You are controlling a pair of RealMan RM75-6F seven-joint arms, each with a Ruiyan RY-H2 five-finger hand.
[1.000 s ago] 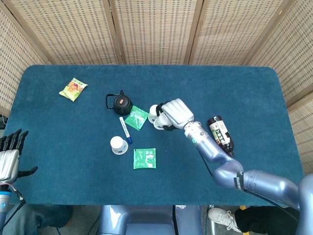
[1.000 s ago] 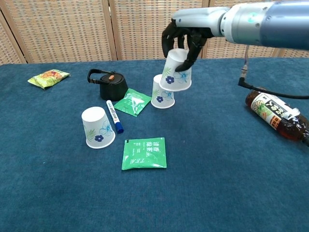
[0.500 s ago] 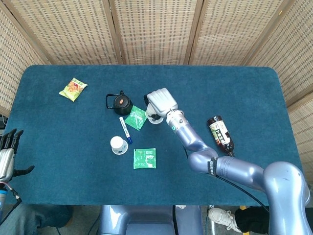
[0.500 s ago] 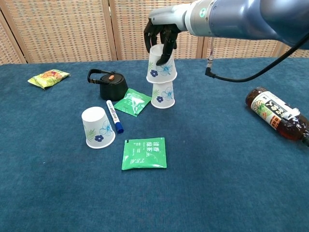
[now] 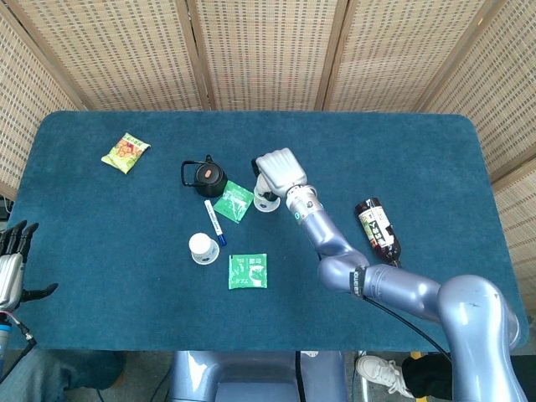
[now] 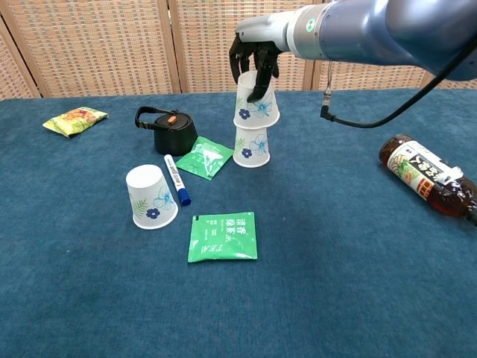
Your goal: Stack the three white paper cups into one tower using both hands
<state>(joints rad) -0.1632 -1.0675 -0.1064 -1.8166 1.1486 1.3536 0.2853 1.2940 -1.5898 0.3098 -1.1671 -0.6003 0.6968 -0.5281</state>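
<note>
My right hand [image 6: 253,66] [image 5: 279,170] grips an upturned white paper cup [image 6: 256,107] from above, directly over a second upturned cup [image 6: 251,146] that stands on the blue table; the held cup's rim overlaps the lower cup's top. In the head view the hand hides most of both cups [image 5: 265,201]. A third upturned cup [image 6: 151,196] [image 5: 202,248] stands alone to the left, near the front. My left hand [image 5: 12,261] hovers at the table's left edge with fingers apart, holding nothing.
A blue marker [image 6: 176,180], a black kettle and a green packet [image 6: 203,157] lie between the cups. A green tea sachet [image 6: 222,236] lies in front. A brown bottle [image 6: 425,176] lies at the right, a snack bag [image 6: 74,120] far left.
My right hand carried its cup leftward from beside the standing cup to above it, then lowered it onto that cup's top. The left hand shifted a little at the table edge.
</note>
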